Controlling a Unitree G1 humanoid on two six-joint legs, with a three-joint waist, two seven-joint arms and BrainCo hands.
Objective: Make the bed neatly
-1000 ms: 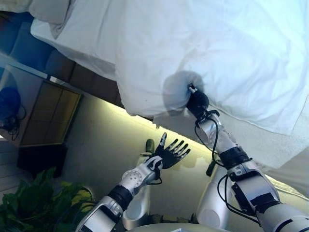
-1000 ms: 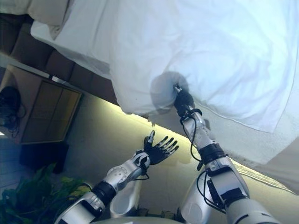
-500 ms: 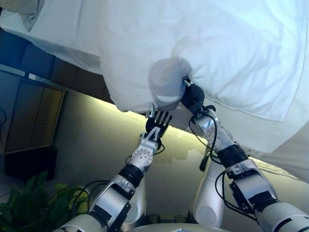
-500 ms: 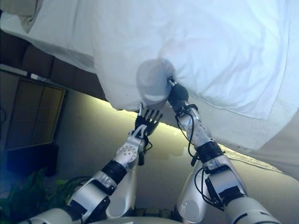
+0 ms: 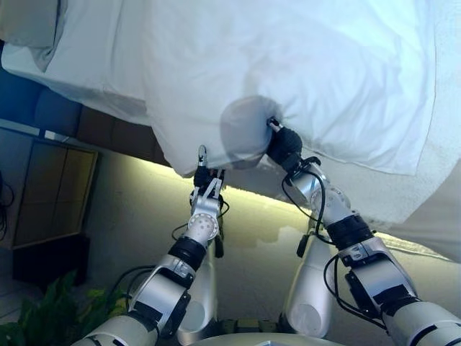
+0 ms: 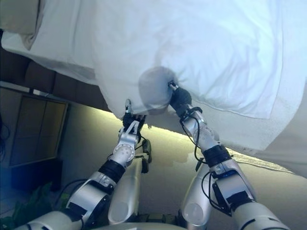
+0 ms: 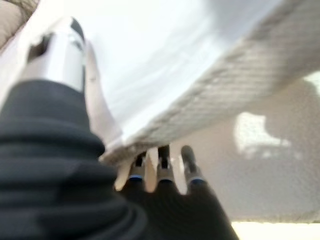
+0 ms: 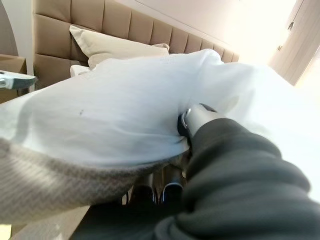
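Right hand (image 5: 283, 144): fingers run under the white duvet (image 5: 288, 65) with the thumb on top, pinching its edge; fingertips hidden in the cloth. Left hand (image 5: 202, 175): at the duvet's hanging corner, thumb over the fabric, fingers beneath the hem, still open around it. Duvet lies rumpled on the bed, bulging between both hands, its corner overhanging. Beige pillow (image 8: 115, 47) beyond the duvet, against the padded headboard (image 8: 100, 25).
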